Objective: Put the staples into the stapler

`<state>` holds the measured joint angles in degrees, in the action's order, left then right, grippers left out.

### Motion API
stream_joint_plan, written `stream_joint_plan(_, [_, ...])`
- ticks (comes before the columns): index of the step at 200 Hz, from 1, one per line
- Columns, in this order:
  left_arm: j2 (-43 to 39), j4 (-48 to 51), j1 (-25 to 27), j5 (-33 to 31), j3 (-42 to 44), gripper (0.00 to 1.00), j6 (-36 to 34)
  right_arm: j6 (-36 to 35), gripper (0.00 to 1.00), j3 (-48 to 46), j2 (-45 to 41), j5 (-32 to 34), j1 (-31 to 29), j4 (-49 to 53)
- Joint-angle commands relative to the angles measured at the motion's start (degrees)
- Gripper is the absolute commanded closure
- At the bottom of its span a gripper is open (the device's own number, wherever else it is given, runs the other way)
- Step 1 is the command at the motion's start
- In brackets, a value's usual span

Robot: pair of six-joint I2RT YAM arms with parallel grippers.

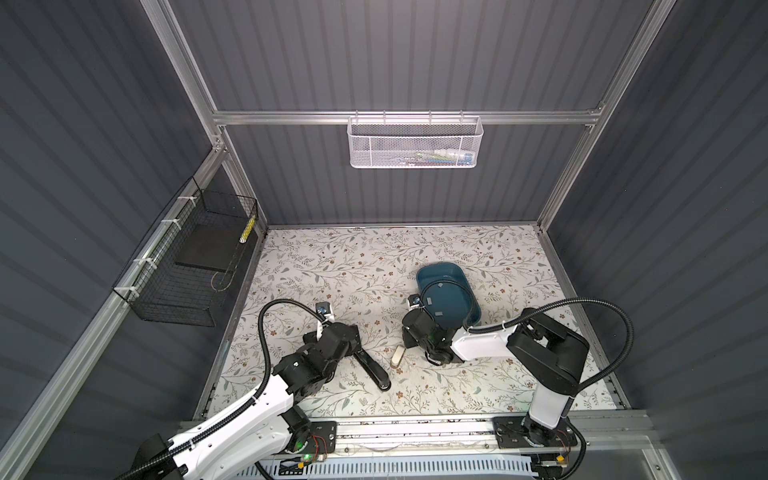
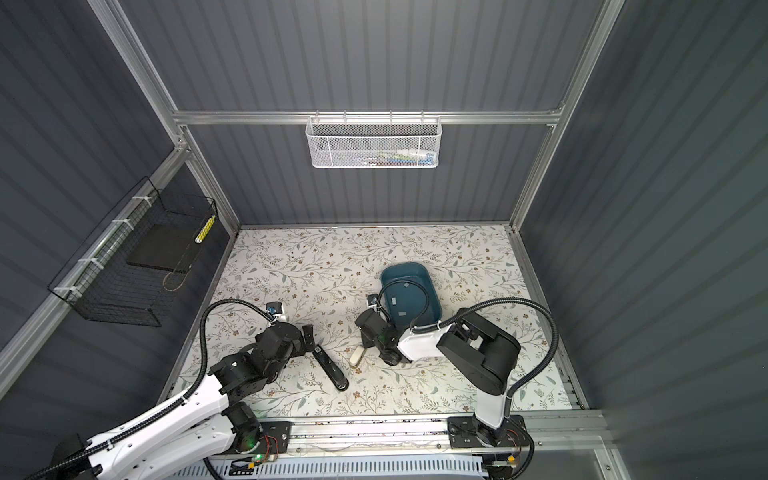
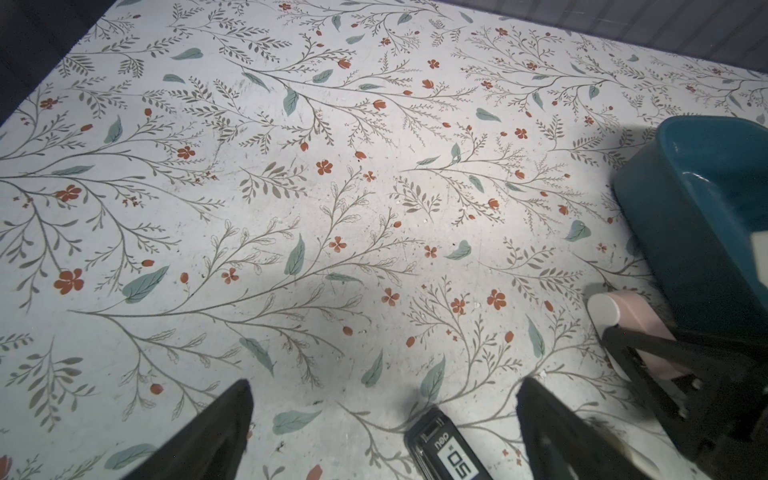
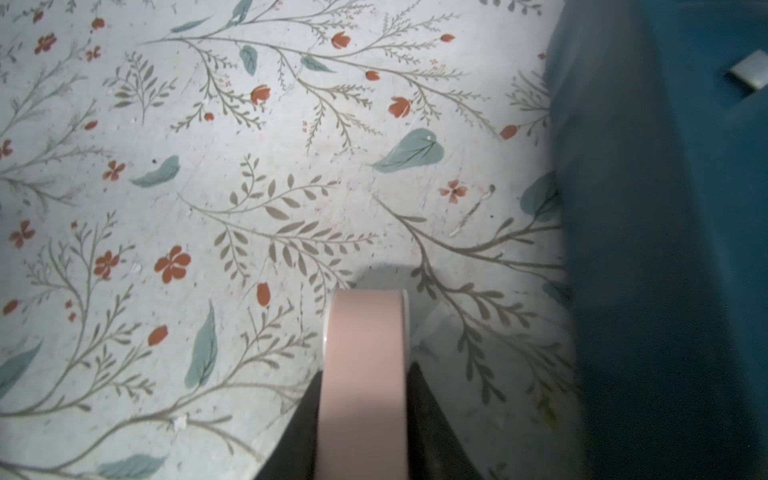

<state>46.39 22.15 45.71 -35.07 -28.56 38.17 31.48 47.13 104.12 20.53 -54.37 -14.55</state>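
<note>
**A:** While the right gripper [image 1: 407, 343] grips a pink stapler [image 1: 397, 358] on the flowered bench [image 1: 332, 270] in both top views, where are the staples [image 1: 429, 300]?

**B:** They lie as grey strips inside a blue tub [image 1: 440, 265], just behind that gripper. The left gripper [image 2: 311, 341] hangs spread wide at one end of a black stapler [image 2: 330, 370] lying flat nearby.

**A:** And the left wrist view?

**B:** The left gripper [image 3: 384, 386] has its fingers far apart, with the black stapler's labelled end [image 3: 446, 451] between them, untouched. The pink stapler [image 3: 631, 320] shows at the edge, close beside the tub [image 3: 685, 232].

**A:** The right wrist view?

**B:** Dark fingers press both sides of the pink stapler [image 4: 363, 353]. One strip [image 4: 750, 72] shows in the tub.

**A:** How should this step be handled?

**B:** In my judgement, the hold belongs on the stapler's base, leaving the lid free to swing open. Steady it flat on the bench. The tub sits close, so any turn risks a nudge.
</note>
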Motion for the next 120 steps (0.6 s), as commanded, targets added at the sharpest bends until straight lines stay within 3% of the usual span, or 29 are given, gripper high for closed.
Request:
stream_joint_plan(1, [0.0,1.8,0.2,-2.6,-3.8,0.01,-1.6,1.7,0.52,0.6,-0.3,-0.5,0.3,1.4])
stream_joint_plan(38, [-4.7,-1.7,0.2,-4.2,-2.7,0.01,-8.1,2.0,0.35,-0.4,-6.2,-1.4,0.2,2.5])
stream_joint_plan(68, [-11.7,-11.1,0.1,-5.7,2.4,0.01,-15.9,2.2,0.24,-3.3,-17.3,0.3,-0.9,5.2])
stream_joint_plan(86, [-14.5,-14.1,0.1,-10.1,3.7,0.01,-19.7,0.7,0.12,-4.2,-25.6,2.4,-2.6,7.6])
stream_joint_plan(91, [-15.0,-14.6,0.0,-11.2,3.9,0.01,-20.9,0.4,0.02,-4.0,-27.9,2.9,-2.8,8.8])
stream_joint_plan(120, [-16.8,-26.9,-0.3,-22.0,8.8,0.01,-31.5,-0.2,0.01,4.9,-38.9,12.0,1.0,26.1])
